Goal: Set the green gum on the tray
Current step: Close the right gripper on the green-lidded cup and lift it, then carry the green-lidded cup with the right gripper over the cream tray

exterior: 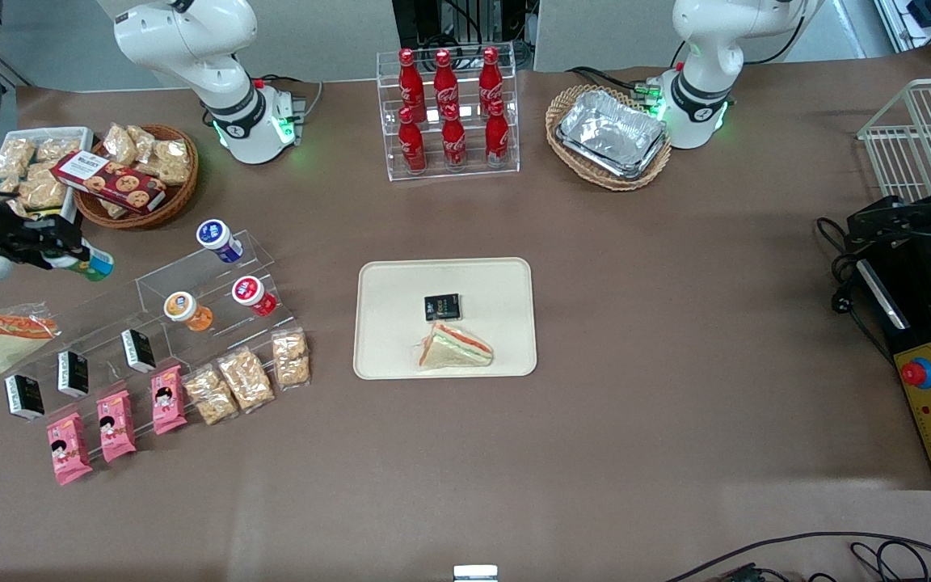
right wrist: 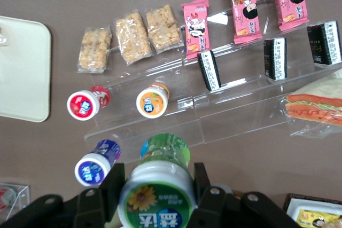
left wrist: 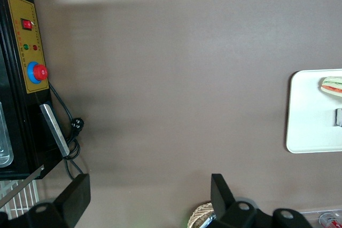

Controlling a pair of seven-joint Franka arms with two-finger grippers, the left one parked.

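Green gum (right wrist: 156,193) is pinched between the gripper (right wrist: 155,196) fingers above the clear display steps (right wrist: 214,110), well apart from the beige tray (exterior: 385,323).

Even overhead light; soft shadows on the table (exterior: 676,339). Glare on the clear rack (right wrist: 224,110). Gripper (right wrist: 155,196) closest, slightly blurred.

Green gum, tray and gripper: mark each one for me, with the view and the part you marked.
green gum (right wrist: 155,196): right wrist view, on its label between the fingers.
tray (exterior: 389,323): front view, on bare beige floor near the rim.
gripper (exterior: 77,257): front view, between the fingertips, shut on the canister, above the acrylic stand's working-arm end.
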